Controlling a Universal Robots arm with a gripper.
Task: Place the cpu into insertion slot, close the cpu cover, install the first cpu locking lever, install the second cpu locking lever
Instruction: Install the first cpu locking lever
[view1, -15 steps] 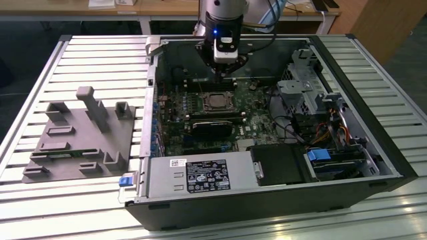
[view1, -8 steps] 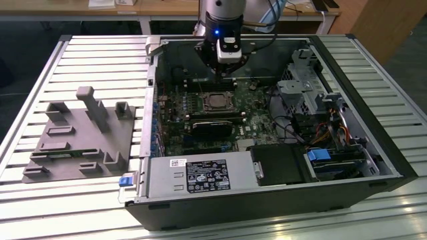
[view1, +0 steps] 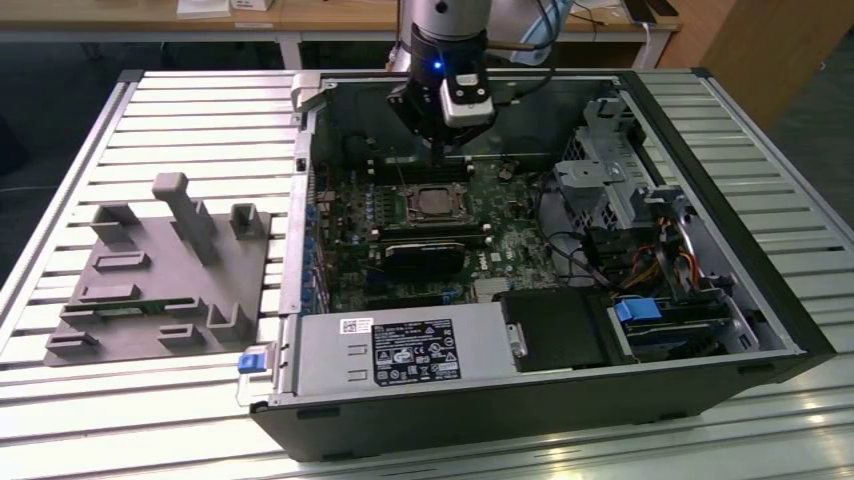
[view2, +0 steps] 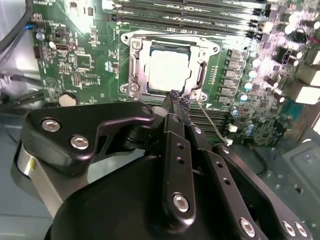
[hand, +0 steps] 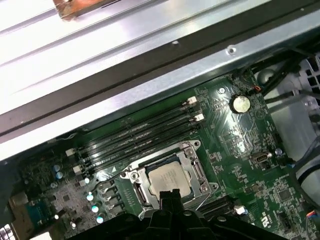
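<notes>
While I watch from the second wrist view, the cpu (view2: 170, 70) sits seated in the insertion slot (view2: 146, 75), and the cpu cover (view2: 134, 67) lies flat over its edges, so I judge those two steps done. My tool (view2: 176, 97) has its fingers pressed together, its tip at the slot's near corner. From that corner a thin wire locking lever (view2: 210, 125) angles away from the slot, apparently unlatched. I cannot tell how the other lever stands, so the lever work looks unfinished.
</notes>
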